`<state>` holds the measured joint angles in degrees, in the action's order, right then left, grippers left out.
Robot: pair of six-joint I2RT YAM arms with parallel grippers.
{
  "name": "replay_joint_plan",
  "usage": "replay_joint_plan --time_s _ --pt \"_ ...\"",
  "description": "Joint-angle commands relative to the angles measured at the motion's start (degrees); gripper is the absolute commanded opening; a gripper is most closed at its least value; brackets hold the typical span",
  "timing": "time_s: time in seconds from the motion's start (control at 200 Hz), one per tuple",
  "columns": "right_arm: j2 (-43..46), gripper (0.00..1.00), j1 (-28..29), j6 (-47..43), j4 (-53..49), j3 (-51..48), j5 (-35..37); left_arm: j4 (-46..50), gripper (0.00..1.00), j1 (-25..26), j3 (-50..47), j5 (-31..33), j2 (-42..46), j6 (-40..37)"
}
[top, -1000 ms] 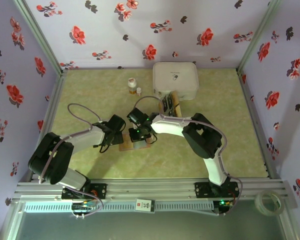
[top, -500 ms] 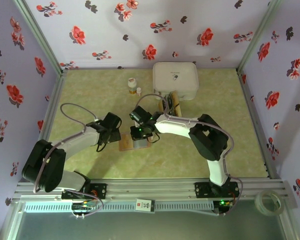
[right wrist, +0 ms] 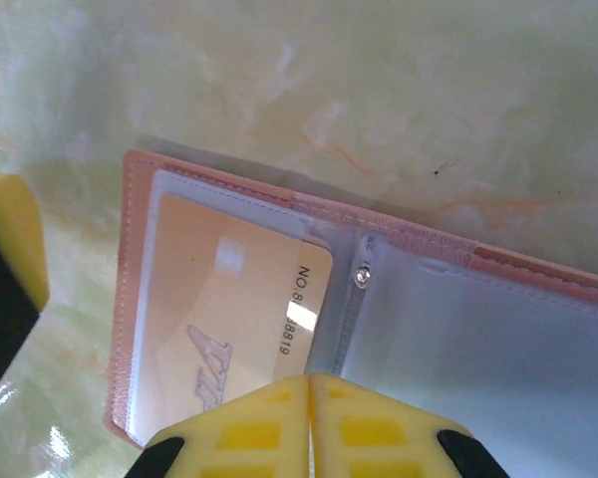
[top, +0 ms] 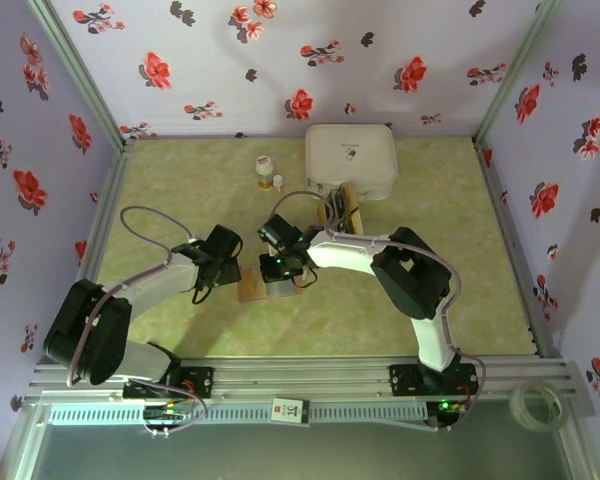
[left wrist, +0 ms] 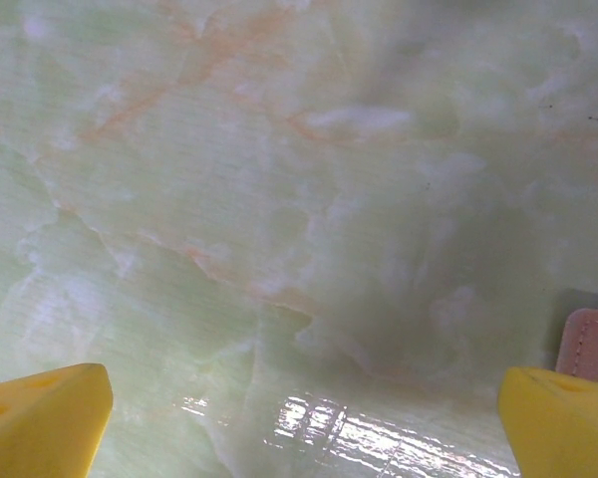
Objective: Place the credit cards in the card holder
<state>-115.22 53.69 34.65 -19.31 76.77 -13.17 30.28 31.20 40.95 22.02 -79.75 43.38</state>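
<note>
Right gripper (top: 280, 268) first, from the top view: it's hovering right over the card holder (top: 252, 289), which is lying open on the table (top: 180, 180) at about 6 o'clock from the white box (top: 350, 158). Left gripper (top: 212, 268) is sitting at 9 o'clock of the holder, just beside it. What looks like the other credit cards (top: 342, 208) is waiting at roughly 1 o'clock from the holder, up against the box.

Left wrist view: left gripper (left wrist: 299, 428) is spread as wide as it goes, nothing between the tips, just bare table. A corner of the holder (left wrist: 590, 344) is peeking in at 3 o'clock, next to the right-hand tip.

Right wrist view: right gripper (right wrist: 309, 418) is pinched fully closed, tips pressed together with nothing in them, hanging over the near edge of the holder (right wrist: 458, 329). A tan card (right wrist: 229, 319) is already sitting in the clear sleeve at 9 o'clock of the spine.

My read: it's finishing off seating that card. Next it'll need to lift off, swing toward 1 o'clock, open up and pinch another card by its thin edge, which is probably the fiddly bit.
</note>
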Motion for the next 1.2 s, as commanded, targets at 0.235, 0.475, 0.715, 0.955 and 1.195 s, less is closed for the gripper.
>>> replay_joint_plan --time_s 0.235,0.475,0.715,0.955,1.195 --pt "-3.1 0.09 1.1 1.1 0.6 2.5 -1.6 0.3 1.0 -0.4 -0.3 0.0 -0.2 -0.5" --pt "-2.8 0.09 1.4 0.1 -1.2 3.5 -1.4 0.0 1.0 -0.4 -0.5 -0.2 -0.2 -0.8" --pt "3.4 0.21 0.2 -1.9 -4.3 2.6 1.2 0.1 1.0 -0.4 -0.1 -0.8 1.0 -1.9" --pt "9.4 0.38 -2.7 -2.4 -3.9 -2.2 2.6 0.3 1.0 -0.4 -0.1 -2.2 4.9 -3.7" --pt "14.1 0.39 -5.8 -2.0 -0.6 -8.0 1.5 0.4 1.0 0.0 0.1 -4.6 9.2 -3.4"
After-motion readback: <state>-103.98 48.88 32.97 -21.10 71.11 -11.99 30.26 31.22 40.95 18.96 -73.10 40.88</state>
